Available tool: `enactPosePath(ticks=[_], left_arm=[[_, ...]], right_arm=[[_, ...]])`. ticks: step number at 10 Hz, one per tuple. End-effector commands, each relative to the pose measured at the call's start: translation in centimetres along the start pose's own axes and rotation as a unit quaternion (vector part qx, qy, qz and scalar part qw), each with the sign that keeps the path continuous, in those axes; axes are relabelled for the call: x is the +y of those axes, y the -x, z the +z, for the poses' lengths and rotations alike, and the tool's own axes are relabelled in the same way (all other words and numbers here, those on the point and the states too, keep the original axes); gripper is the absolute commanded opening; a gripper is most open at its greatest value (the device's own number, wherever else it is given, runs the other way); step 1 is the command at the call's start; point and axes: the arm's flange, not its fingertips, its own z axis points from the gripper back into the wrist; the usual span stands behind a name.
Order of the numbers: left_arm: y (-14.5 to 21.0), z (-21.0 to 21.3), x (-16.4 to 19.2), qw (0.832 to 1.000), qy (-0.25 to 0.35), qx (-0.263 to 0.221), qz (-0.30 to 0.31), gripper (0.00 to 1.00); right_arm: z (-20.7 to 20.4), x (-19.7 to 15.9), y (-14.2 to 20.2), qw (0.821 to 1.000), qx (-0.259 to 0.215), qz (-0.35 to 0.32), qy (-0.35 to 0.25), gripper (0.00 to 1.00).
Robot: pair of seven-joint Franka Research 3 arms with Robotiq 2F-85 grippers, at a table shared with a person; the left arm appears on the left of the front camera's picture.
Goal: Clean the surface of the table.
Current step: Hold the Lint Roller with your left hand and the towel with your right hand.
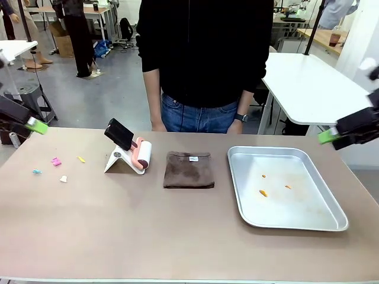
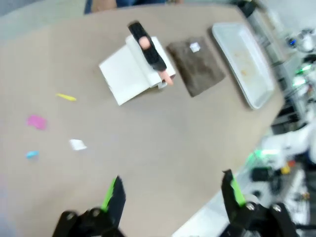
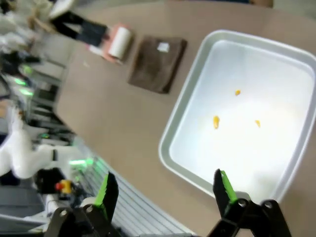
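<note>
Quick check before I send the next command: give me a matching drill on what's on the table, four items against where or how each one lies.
Items
1. brown cloth
2. metal tray
3. lint roller
4. coloured scraps

Places or states
a. holds three small orange bits
b. lies folded flat near the middle of the table
c. lie loose on the robot's left part of the table
d. rests on a white stand

Pairs: 1-b, 2-a, 3-d, 4-c.
</note>
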Motion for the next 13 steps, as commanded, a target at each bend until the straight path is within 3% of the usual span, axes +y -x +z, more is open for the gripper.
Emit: enactPosePath(ticks=[1, 4, 7, 10, 11, 12, 13], left_arm=[[-0.8, 1.1, 4.8, 0.994, 0.066, -0.042, 0.075, 1.0], [2.2, 1.8, 10.4, 0.972, 0.136, -0.098, 0.162, 1.0], [6.5, 2.7, 14.9, 0.932, 0.172, -0.176, 0.266, 1.0], [7.7, 2.4, 14.0, 0.92, 0.17, -0.208, 0.285, 1.0], [7.6, 2.2, 14.2, 0.921, 0.153, -0.206, 0.294, 1.0], [7.5, 2.1, 14.1, 0.93, 0.123, -0.201, 0.283, 1.0], [8.0, 2.9, 15.1, 0.921, 0.164, -0.197, 0.293, 1.0]], right_arm=[[3.1, -5.4, -0.1, 0.993, -0.039, -0.07, -0.089, 1.0], [6.0, -14.1, 0.9, 0.968, -0.095, -0.156, -0.173, 1.0], [7.6, -19.1, 2.2, 0.947, -0.131, -0.21, -0.206, 1.0], [7.2, -19.9, 2.7, 0.943, -0.138, -0.229, -0.198, 1.0], [7.1, -20.0, 2.7, 0.943, -0.147, -0.241, -0.175, 1.0], [6.9, -20.4, 3.2, 0.94, -0.127, -0.242, -0.202, 1.0], [6.9, -20.4, 3.2, 0.94, -0.127, -0.242, -0.202, 1.0]])
